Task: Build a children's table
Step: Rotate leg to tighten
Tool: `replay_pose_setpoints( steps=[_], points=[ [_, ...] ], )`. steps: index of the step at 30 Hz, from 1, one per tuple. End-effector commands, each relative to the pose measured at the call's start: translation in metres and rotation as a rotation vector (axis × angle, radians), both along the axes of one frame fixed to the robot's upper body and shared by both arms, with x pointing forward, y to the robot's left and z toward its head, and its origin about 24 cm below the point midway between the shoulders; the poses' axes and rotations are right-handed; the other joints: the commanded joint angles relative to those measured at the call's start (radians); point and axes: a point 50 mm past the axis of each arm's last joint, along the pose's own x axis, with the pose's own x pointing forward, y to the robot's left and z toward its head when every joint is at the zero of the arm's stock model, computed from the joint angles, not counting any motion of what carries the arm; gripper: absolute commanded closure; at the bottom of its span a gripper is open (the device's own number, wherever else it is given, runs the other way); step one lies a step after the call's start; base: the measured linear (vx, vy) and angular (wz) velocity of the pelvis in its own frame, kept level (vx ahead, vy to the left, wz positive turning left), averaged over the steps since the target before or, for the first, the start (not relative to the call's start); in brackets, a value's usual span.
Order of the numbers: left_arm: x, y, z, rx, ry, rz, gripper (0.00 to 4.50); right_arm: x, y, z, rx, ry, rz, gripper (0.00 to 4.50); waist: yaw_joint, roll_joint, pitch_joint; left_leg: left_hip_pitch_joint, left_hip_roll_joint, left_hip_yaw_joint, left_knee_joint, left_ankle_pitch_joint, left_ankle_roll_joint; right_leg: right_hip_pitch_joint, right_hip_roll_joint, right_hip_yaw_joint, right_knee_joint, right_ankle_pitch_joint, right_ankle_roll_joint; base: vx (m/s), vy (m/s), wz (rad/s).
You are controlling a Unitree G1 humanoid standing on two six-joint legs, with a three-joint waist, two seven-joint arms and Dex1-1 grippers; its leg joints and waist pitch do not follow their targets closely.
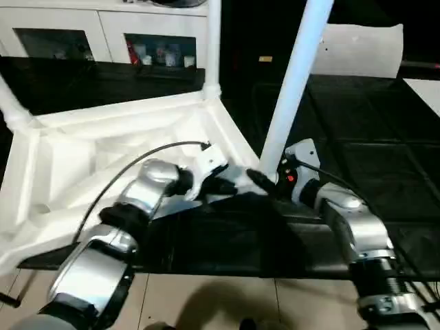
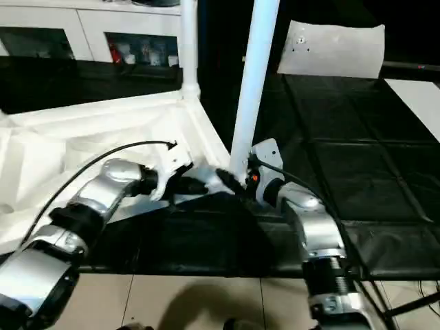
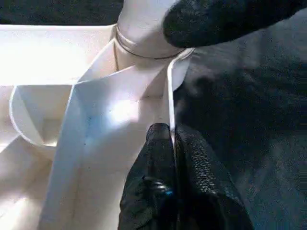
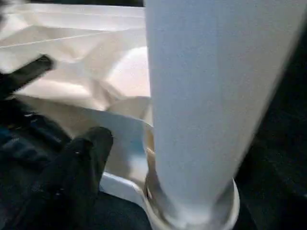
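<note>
Tabletop: lies upside down on the black mat.
Leg: stands in the near corner socket, long axis upward, a little tilted.
Right gripper: fingers apart, just beside the leg's base, nearer arm.
Left gripper: clamped on the tabletop's rim.
Room: free mat to the right.

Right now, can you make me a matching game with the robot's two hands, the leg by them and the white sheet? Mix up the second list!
Things:
1. left gripper
2. right gripper
3. nearest leg
4. white sheet

States or places:
A. stands upright in a corner socket of the tabletop
B. lies far back on the black mat
C. pinched shut on the tabletop's thin rim
D. open beside the leg's base, gripping nothing

Pairs: 1-C, 2-D, 3-A, 4-B
</note>
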Motion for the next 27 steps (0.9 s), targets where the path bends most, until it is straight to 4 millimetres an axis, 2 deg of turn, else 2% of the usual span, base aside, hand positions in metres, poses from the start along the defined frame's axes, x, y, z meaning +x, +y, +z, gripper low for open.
replay_pose_setpoints(
  steps=[1, 3, 5, 6, 7, 9, 11, 13, 14, 16, 20, 22, 23, 27],
  points=[
    [-0.007, -0.003, 0.007, -0.009, -0.011, -0.174, 4.5, -0.008, 0.001, 0.004, -0.001, -0.015, 0.151, 0.07, 0.008, -0.005, -0.066, 0.0, 0.038, -0.005, -0.06, -0.128, 0.104, 0.066, -0.066, 0.062, -0.062, -0.242, -0.196, 0.0, 0.0, 0.0],
    [-0.009, 0.0, 0.008, 0.003, -0.007, -0.197, 4.5, -0.01, -0.002, 0.005, -0.006, -0.01, 0.188, 0.02, 0.013, -0.005, -0.066, 0.0, 0.04, -0.004, -0.061, -0.134, 0.108, 0.065, -0.068, 0.064, -0.06, -0.233, -0.206, 0.0, 0.0, 0.0],
    [-0.009, 0.002, 0.008, 0.012, -0.012, -0.212, 4.5, -0.012, -0.004, 0.005, -0.009, -0.008, 0.213, 0.02, 0.022, -0.005, -0.065, 0.002, 0.042, -0.004, -0.062, -0.134, 0.095, 0.063, -0.068, 0.064, -0.057, -0.229, -0.214, 0.0, 0.0, 0.0],
    [-0.01, 0.004, 0.008, 0.02, -0.018, -0.233, 4.5, -0.013, -0.007, 0.006, -0.015, 0.0, 0.245, 0.02, 0.023, -0.008, -0.065, 0.003, 0.043, -0.004, -0.062, -0.14, 0.095, 0.063, -0.068, 0.063, -0.058, -0.236, -0.214, 0.0, 0.0, 0.0],
    [-0.013, 0.009, 0.009, 0.037, -0.008, -0.305, 4.5, -0.016, -0.012, 0.005, -0.043, 0.014, 0.309, 0.02, 0.027, -0.005, -0.065, 0.004, 0.043, -0.005, -0.062, -0.147, 0.09, 0.064, -0.069, 0.062, -0.058, -0.248, -0.21, 0.0, 0.0, 0.0],
    [-0.018, 0.014, 0.01, 0.055, 0.018, -0.391, 4.5, -0.019, -0.015, 0.005, -0.06, 0.022, 0.383, 0.02, 0.03, -0.007, -0.064, 0.002, 0.045, -0.004, -0.062, -0.141, 0.088, 0.064, -0.068, 0.064, -0.056, -0.235, -0.21, 0.0, 0.0, 0.0],
    [-0.018, 0.014, 0.01, 0.056, 0.019, -0.395, 4.5, -0.02, -0.015, 0.005, -0.059, 0.023, 0.387, 0.02, 0.037, -0.007, -0.064, 0.002, 0.046, -0.001, -0.061, -0.142, 0.086, 0.063, -0.07, 0.064, -0.054, -0.229, -0.214, 0.0, 0.0, 0.0],
    [-0.021, 0.019, 0.011, 0.078, 0.036, -0.458, 4.5, -0.023, -0.017, 0.006, -0.036, 0.045, 0.466, 0.02, 0.045, -0.007, -0.062, 0.003, 0.047, -0.001, -0.062, -0.154, 0.087, 0.063, -0.07, 0.064, -0.056, -0.255, -0.208, 0.0, 0.0, 0.0],
    [-0.021, 0.021, 0.012, 0.085, 0.04, -0.477, 4.5, -0.024, -0.018, 0.007, -0.031, 0.051, 0.488, 0.28, 0.048, -0.008, -0.062, 0.003, 0.047, -0.001, -0.062, -0.155, 0.084, 0.062, -0.07, 0.063, -0.057, -0.265, -0.203, 0.0, 0.0, 0.0],
    [-0.022, 0.022, 0.013, 0.096, 0.044, -0.497, 4.5, -0.025, -0.018, 0.007, -0.026, 0.065, 0.523, 0.28, 0.051, -0.007, -0.062, 0.004, 0.048, -0.002, -0.063, -0.152, 0.08, 0.062, -0.07, 0.064, -0.056, -0.263, -0.204, 0.0, 0.0, 0.0],
    [-0.022, 0.025, 0.015, 0.123, 0.04, -0.534, 4.5, -0.026, -0.019, 0.008, -0.031, 0.087, 0.583, 0.72, 0.053, -0.008, -0.061, 0.003, 0.048, -0.003, -0.064, -0.161, 0.07, 0.062, -0.071, 0.063, -0.057, -0.276, -0.2, 0.0, 0.0, 0.0],
    [-0.022, 0.025, 0.016, 0.126, 0.039, -0.542, 4.5, -0.027, -0.018, 0.008, -0.033, 0.095, 0.608, 0.77, 0.054, -0.011, -0.06, 0.002, 0.047, -0.003, -0.063, -0.161, 0.069, 0.062, -0.071, 0.062, -0.058, -0.288, -0.196, 0.0, 0.0, 0.0],
    [-0.022, 0.025, 0.016, 0.128, 0.038, -0.546, 4.5, -0.027, -0.017, 0.008, -0.033, 0.1, 0.624, 1.0, 0.055, -0.011, -0.06, 0.001, 0.047, -0.003, -0.063, -0.158, 0.069, 0.062, -0.071, 0.063, -0.058, -0.291, -0.193, 0.0, 0.0, 0.0],
    [-0.022, 0.025, 0.016, 0.132, 0.033, -0.557, 4.5, -0.03, -0.014, 0.006, -0.034, 0.125, 0.679, 1.29, 0.056, -0.013, -0.061, 0.001, 0.048, -0.003, -0.062, -0.142, 0.075, 0.061, -0.07, 0.062, -0.054, -0.265, -0.2, 0.0, 0.0, 0.0]
  ],
)
